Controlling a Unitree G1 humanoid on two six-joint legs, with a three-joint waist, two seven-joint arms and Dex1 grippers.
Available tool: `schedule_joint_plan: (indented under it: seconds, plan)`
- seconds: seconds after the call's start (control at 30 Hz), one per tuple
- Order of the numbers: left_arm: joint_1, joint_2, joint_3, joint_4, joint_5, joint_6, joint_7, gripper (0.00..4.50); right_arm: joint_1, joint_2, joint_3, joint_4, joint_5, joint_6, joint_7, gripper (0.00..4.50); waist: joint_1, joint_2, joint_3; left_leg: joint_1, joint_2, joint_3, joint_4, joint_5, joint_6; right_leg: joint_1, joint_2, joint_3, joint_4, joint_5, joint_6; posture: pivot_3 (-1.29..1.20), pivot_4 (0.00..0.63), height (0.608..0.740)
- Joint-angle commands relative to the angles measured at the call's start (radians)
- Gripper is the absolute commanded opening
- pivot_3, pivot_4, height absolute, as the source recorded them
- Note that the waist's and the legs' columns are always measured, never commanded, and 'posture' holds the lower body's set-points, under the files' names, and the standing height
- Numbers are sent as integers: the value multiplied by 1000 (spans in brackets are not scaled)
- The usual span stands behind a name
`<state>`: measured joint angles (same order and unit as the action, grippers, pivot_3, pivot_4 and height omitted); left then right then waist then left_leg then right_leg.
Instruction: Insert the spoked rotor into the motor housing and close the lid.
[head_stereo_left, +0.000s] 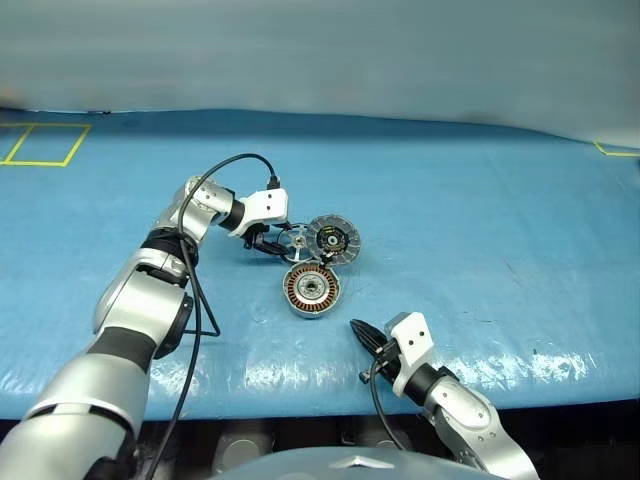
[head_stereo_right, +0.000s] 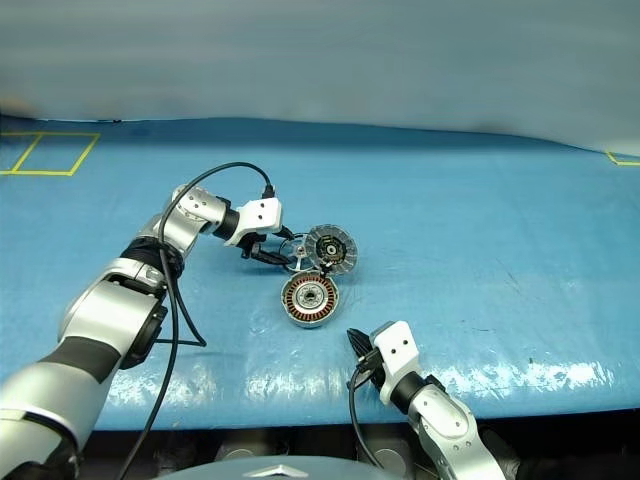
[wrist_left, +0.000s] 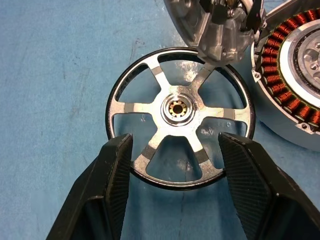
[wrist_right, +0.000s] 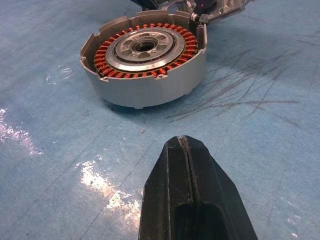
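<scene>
The spoked rotor (wrist_left: 180, 117), black-rimmed with silver spokes, lies flat on the blue table. My left gripper (wrist_left: 175, 145) is open just over its near edge, one finger (wrist_left: 112, 175) at each side of the hub line, neither clamping it. Beside the rotor sits the motor housing (head_stereo_left: 311, 290), its copper windings showing. The lid (head_stereo_left: 333, 238) stands tilted open behind the housing on its hinge, grey segmented face showing. My right gripper (head_stereo_left: 365, 335) is shut and empty, a short way in front of the housing (wrist_right: 145, 60), pointing at it.
A yellow tape square (head_stereo_left: 45, 143) marks the far left of the blue table (head_stereo_left: 480, 220). A black cable (head_stereo_left: 235, 160) loops above my left wrist. The table's front edge (head_stereo_left: 560, 395) runs close to my right arm.
</scene>
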<state>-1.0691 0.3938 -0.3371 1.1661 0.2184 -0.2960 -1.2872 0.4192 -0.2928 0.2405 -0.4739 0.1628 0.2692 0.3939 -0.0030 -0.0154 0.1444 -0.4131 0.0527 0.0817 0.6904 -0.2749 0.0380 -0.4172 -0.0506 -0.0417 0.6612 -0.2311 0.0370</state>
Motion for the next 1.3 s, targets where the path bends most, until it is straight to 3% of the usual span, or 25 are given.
schedule_joint_plan:
  seconds: [0.03, 0.53, 1.03, 1.13, 1.23, 1.3]
  plan:
    - [-29, 0, 3, 5, 15, -22, 3, 2894, 5, 3, 5, -35, -1, -13, -4, 0, 0, 0, 0, 0, 0, 0, 0, 0, 0, 0, 0, 0, 0, 0, 0, 0, 150, 740]
    - [11, -7, -13, 10, 67, -82, 99, 2894, -11, 11, 16, -18, -3, -15, -12, 0, 0, 0, 0, 0, 0, 0, 1, 0, 0, 0, 0, 0, 1, 1, -1, 0, 150, 740]
    - [47, -13, -34, 13, 80, -45, 52, 2894, -29, 16, 22, 0, -13, -9, -15, 0, -4, -1, -1, 2, 0, 0, 2, 0, 0, 2, 0, 0, 2, 1, 0, 0, 150, 740]
    - [54, -15, -34, 12, 80, -41, 56, 2337, -28, 16, 24, 0, -15, -10, -15, 0, -5, -1, -1, 2, 0, 0, 2, 0, 0, 2, 0, 0, 2, 1, 0, 0, 150, 740]
    - [59, -12, -32, 9, 77, -37, 51, 1414, -30, 16, 25, 3, -15, -11, -14, 0, -6, -1, -3, 3, 0, 0, 3, 0, 0, 3, 0, 0, 2, 1, 0, 0, 150, 740]
    - [61, -8, -28, 6, 74, -37, 53, 1359, -33, 15, 26, 5, -14, -12, -12, 0, -7, -1, -3, 3, 0, 0, 3, 0, 0, 3, 0, 0, 3, 1, 0, 0, 150, 740]
